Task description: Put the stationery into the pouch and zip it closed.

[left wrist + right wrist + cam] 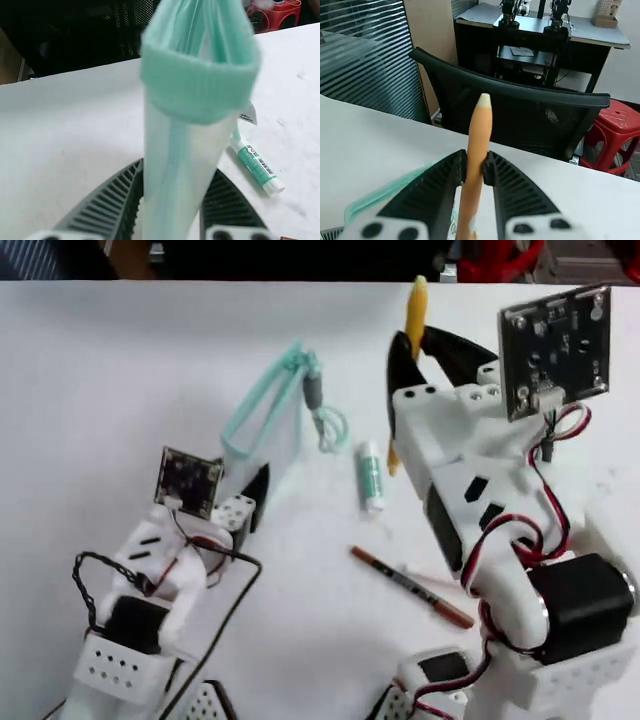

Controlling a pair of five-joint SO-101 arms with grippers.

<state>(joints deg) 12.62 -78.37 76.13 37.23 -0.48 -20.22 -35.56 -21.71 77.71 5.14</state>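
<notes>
Left hand (177, 170) clamped on pouch (200, 85); right hand (475, 156) clamped on pen (482, 120).
The pouch is held upright, mouth up; the pen is held upright. A glue stick (370, 477) and marker (410, 586) are laid apart on the worktop (120, 370) between the arms.

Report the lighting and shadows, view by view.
High view: the white table is brightly, evenly lit, with only faint shadows beside the pouch and glue stick. Left wrist view: light shows through the pouch's translucent wall, held in the left gripper. Right wrist view: the orange pen in the right gripper stands bright against a dark chair.
</notes>
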